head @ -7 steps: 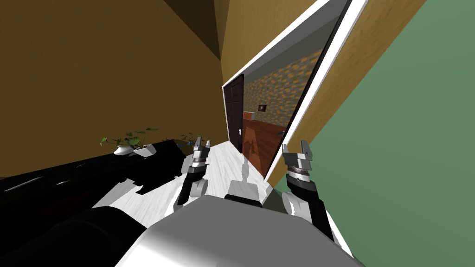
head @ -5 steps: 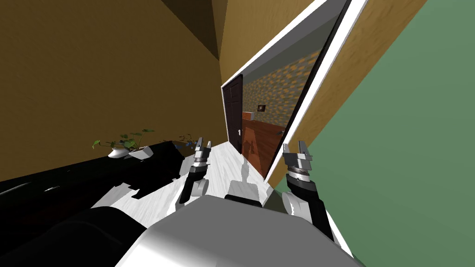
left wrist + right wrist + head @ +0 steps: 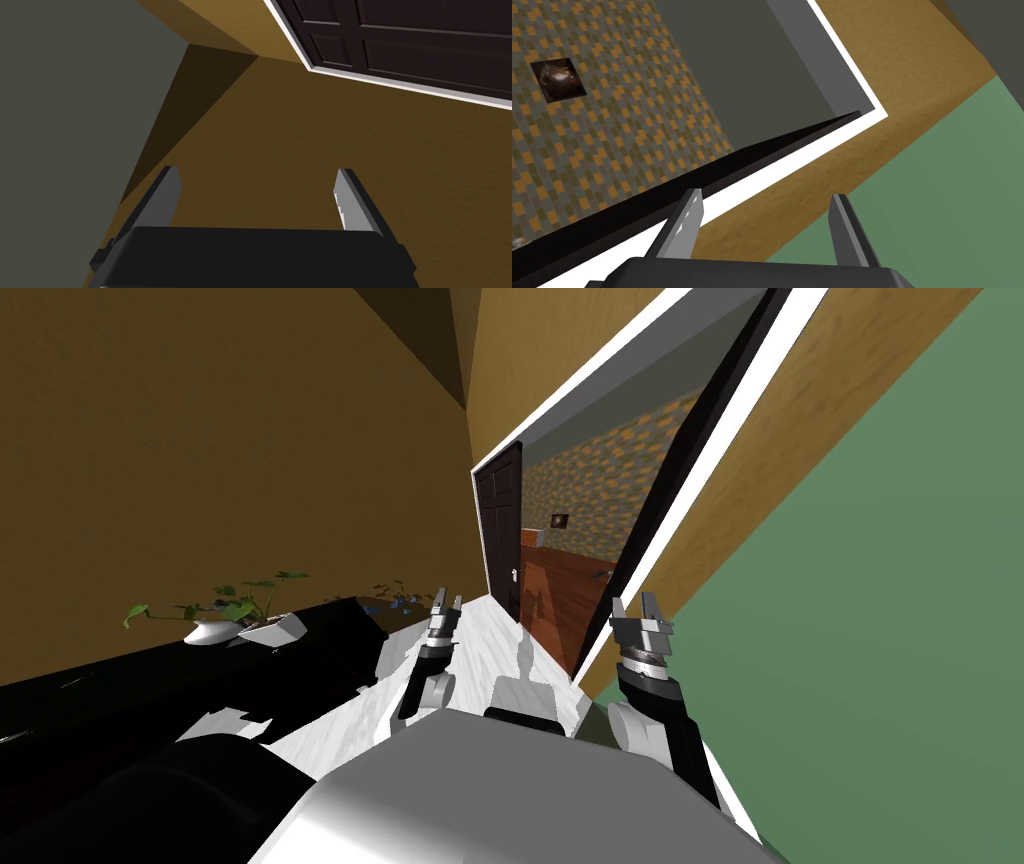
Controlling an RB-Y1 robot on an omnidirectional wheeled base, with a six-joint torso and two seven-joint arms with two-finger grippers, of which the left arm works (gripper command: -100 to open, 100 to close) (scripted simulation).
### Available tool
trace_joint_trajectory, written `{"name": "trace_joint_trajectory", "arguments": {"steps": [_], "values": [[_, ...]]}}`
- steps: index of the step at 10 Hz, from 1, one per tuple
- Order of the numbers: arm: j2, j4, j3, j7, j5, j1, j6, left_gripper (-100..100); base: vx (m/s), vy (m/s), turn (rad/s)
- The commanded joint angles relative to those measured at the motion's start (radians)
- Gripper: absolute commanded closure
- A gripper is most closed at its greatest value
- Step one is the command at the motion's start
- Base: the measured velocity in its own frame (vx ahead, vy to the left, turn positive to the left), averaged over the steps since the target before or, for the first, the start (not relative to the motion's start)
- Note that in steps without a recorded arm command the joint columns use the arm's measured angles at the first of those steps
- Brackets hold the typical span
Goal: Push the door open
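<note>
Both arms are raised ahead of the torso, hands level with each other and well apart. The left gripper point(image 3: 446, 607) has its jaws open. In the left wrist view the two blades stand wide, with nothing between them but an ochre wall point(image 3: 280, 145). The right gripper point(image 3: 637, 610) is likewise open and holds nothing. Its wrist view looks along the white door frame point(image 3: 792, 161): one finger point(image 3: 684, 227) overlaps the frame, and the other lies where the ochre band meets the green wall point(image 3: 952, 190).

Between the hands runs a pale floor point(image 3: 480, 633). On the left side stands a low black cabinet point(image 3: 300, 643) carrying two white pots point(image 3: 210, 632) with green plants.

The task's thing, the door point(image 3: 500, 523), stands ahead of the left gripper at the far side of the framed opening, well apart from both hands. It is dark brown, panelled and upright, with a light handle point(image 3: 514, 575) at its edge toward the opening. A narrow dark band point(image 3: 685, 458) runs along the inside of the near jamb, just past the right gripper — it is a second leaf seen edge-on.

Through the opening we see a reddish wooden floor point(image 3: 560, 588) and, farthest, a wall of grey and orange tiles point(image 3: 610, 463) bearing a small dark picture point(image 3: 559, 521).
</note>
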State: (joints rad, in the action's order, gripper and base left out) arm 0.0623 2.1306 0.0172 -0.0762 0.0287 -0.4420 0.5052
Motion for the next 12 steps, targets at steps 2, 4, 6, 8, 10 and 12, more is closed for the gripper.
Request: {"name": "trace_joint_trajectory", "arguments": {"steps": [2,4,6,8,10,12], "values": [[0.006,-0.052,-0.013,0.003,0.004,0.023,0.011,-100,0.096,0.043,-0.069],[0.011,-0.1,-0.025,0.004,0.009,0.043,0.02,-100,0.115,0.073,-0.082],[0.015,-0.132,-0.033,0.005,0.012,0.056,0.027,-100,0.088,0.054,-0.05],[0.02,-0.185,-0.046,0.006,0.017,0.078,0.037,-100,0.117,0.086,-0.095],[0.025,-0.24,-0.06,0.008,0.023,0.101,0.048,-100,0.146,0.094,-0.098],[0.028,-0.278,-0.069,0.009,0.027,0.117,0.056,-100,0.086,0.067,-0.064]]}}
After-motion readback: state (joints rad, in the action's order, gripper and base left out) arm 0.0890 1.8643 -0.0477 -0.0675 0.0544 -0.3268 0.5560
